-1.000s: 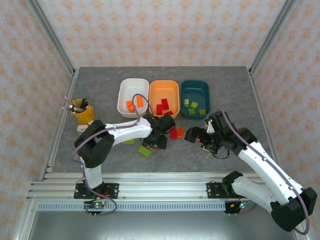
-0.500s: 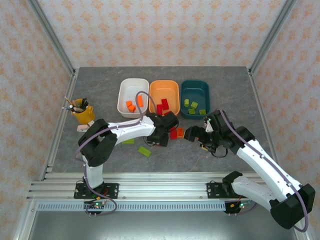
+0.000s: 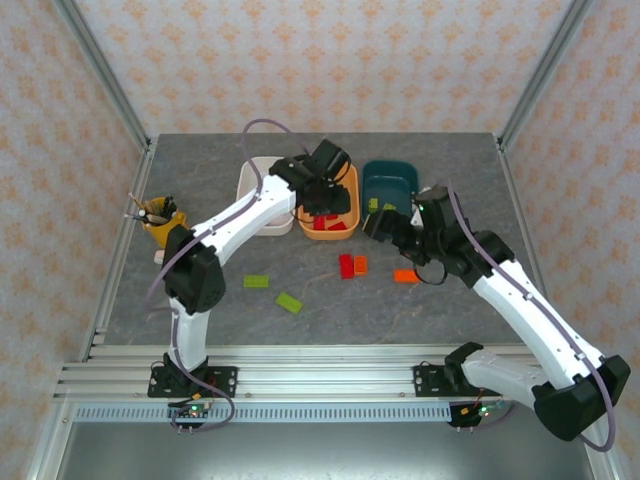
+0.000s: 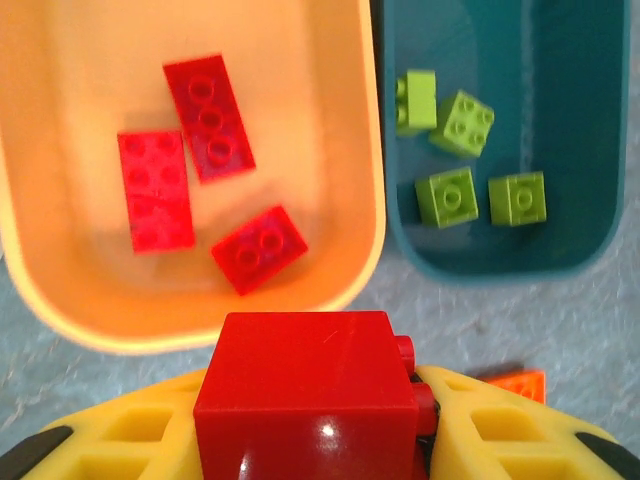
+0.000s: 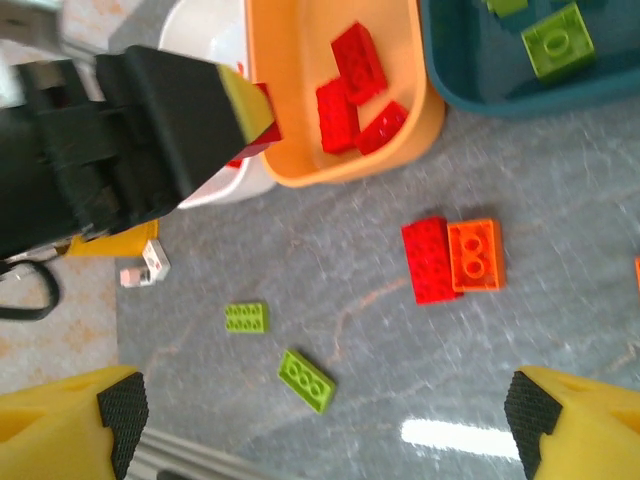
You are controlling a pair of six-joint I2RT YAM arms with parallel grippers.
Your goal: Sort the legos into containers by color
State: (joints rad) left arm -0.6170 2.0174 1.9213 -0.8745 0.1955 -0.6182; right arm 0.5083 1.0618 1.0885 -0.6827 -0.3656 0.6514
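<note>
The left gripper (image 4: 310, 445) clamps a red lego (image 4: 305, 390) above the near rim of the orange tub (image 4: 372, 180); the tub floor lies just beyond it. The right gripper (image 5: 325, 420) gapes empty over loose legos (image 5: 450, 258).

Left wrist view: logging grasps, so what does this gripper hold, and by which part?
A red lego, pinched on two opposite sides between the yellow fingers of the left gripper.
</note>
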